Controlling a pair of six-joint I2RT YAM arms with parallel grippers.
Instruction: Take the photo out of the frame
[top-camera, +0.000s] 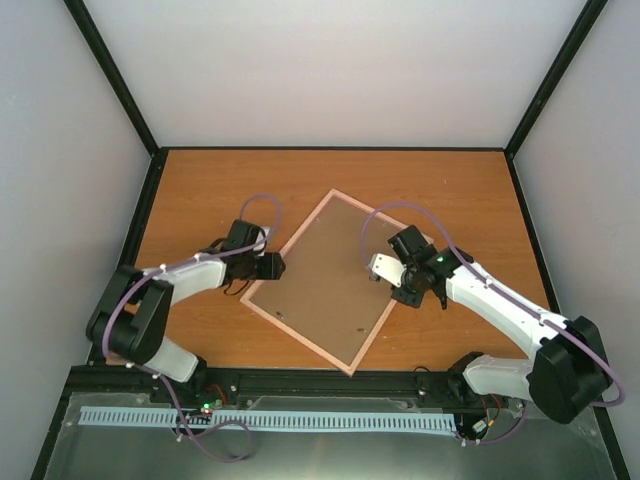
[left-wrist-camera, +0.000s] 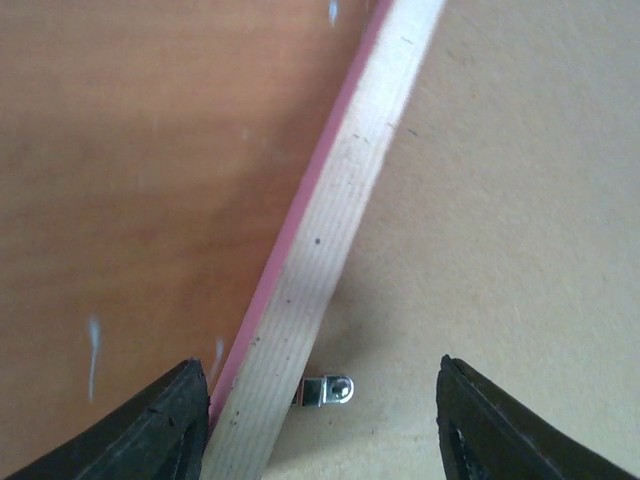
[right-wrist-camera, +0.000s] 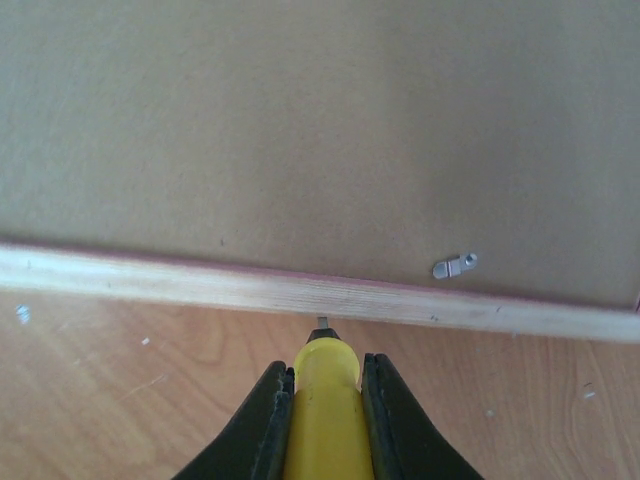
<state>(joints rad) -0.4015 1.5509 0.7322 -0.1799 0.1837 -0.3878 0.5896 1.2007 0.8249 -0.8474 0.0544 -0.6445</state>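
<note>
On the table (top-camera: 200, 190), frame (left-wrist-camera: 330, 230) face down

Brown backing board (top-camera: 325, 285) faces up. Left gripper (left-wrist-camera: 320, 368) gapes wide astride the rim by a metal clip (left-wrist-camera: 328, 390); right gripper (right-wrist-camera: 327, 365) pinches a yellow tool (right-wrist-camera: 325, 425) at the opposite rim.

Your left arm (top-camera: 190, 272) reaches inward low over the counter, jaws spread wide; your right arm (top-camera: 495, 295) faces it, jaws clamped on a yellow tool (right-wrist-camera: 325, 420).

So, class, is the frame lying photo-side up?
No, the frame lies back up, with its brown backing board and a metal clip showing.
</note>
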